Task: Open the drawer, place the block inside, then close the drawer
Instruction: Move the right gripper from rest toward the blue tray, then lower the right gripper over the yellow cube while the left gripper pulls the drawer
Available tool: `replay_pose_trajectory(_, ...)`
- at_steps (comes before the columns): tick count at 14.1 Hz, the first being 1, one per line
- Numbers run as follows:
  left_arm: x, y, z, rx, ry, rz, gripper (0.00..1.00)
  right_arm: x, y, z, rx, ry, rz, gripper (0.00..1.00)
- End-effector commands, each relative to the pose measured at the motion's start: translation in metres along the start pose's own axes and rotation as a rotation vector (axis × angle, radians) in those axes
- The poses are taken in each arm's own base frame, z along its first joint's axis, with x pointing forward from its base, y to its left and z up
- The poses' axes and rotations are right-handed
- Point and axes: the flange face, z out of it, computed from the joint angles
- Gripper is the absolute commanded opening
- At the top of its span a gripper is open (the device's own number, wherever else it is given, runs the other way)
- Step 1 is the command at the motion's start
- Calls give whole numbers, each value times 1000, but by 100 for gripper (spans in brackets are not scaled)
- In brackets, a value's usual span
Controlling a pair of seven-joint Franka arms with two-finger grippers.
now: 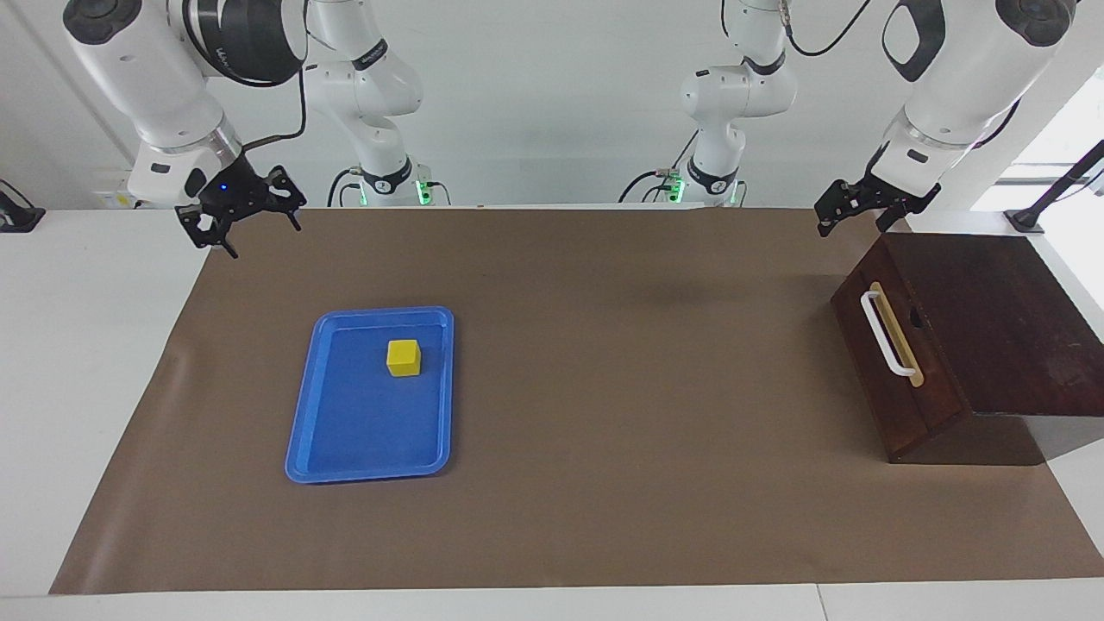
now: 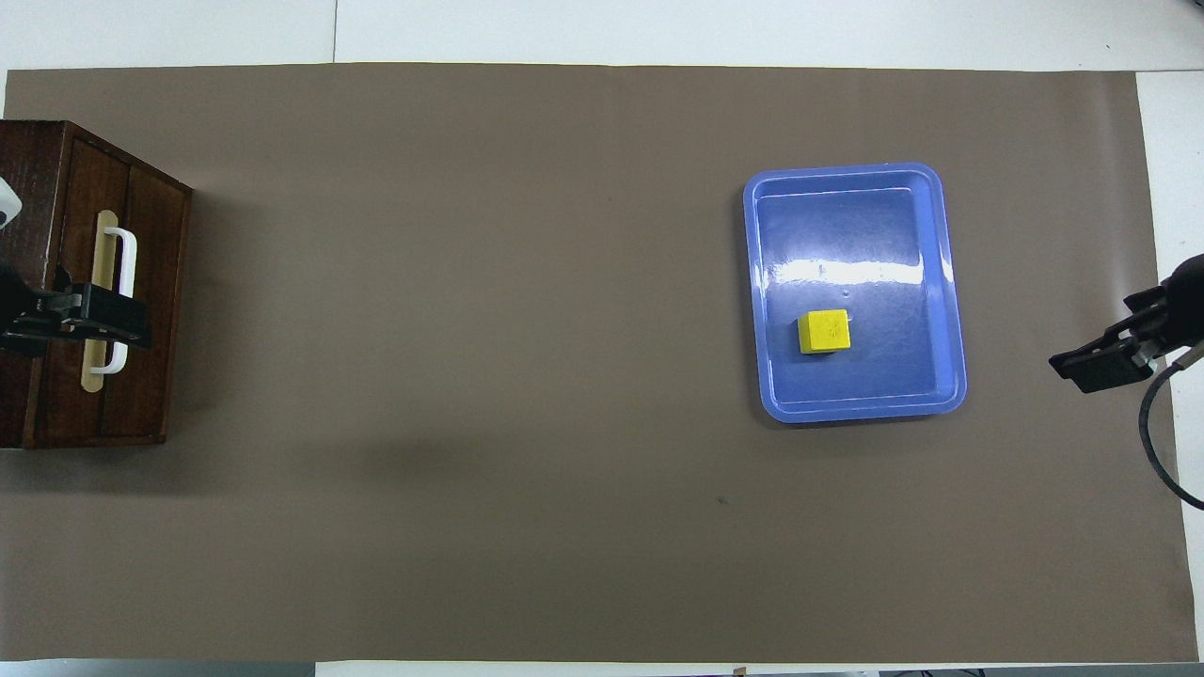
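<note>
Drawer [image 1: 893, 345] closed, interior hidden; block [image 1: 403, 357] on tray [image 1: 373, 461]; both grippers' fingers released.

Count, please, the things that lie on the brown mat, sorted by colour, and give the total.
Yellow: 1, the block, in the tray.
Blue: 1, the tray.
Dark brown: 1, the wooden box with its drawer shut.
Total: 3
</note>
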Motion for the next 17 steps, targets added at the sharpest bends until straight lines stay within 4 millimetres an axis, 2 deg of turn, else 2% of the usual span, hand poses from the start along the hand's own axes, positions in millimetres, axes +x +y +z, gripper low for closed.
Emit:
replay_pose_trajectory(1,-2,0,-6,-7,8,-4,100,-6,-10,10,36,61,-282,100)
replay_pose_trajectory(3,-2,0,-6,-7,8,-3,100,-2,-20,13,51,92,-412,100)
replay_pose_trajectory(8,-1,0,-6,-6,10,-3,100,17,-29,36,69,201,-699,100)
replay_pose_trajectory(12,2,-1,-5,2,42,11,100,44,-14,85,131,300,-861,100)
replay_pose_trajectory(14,10,2,4,64,121,44,100,55,-7,106,129,336,-929,100)
replay_pose_trajectory(15,15,3,16,126,145,64,100,62,-1,126,155,378,-952,100)
replay_pose_trajectory(16,20,13,27,172,157,96,100,70,5,142,145,419,-987,100)
replay_pose_trajectory(17,26,12,35,194,178,109,100,72,8,147,126,434,-1001,100)
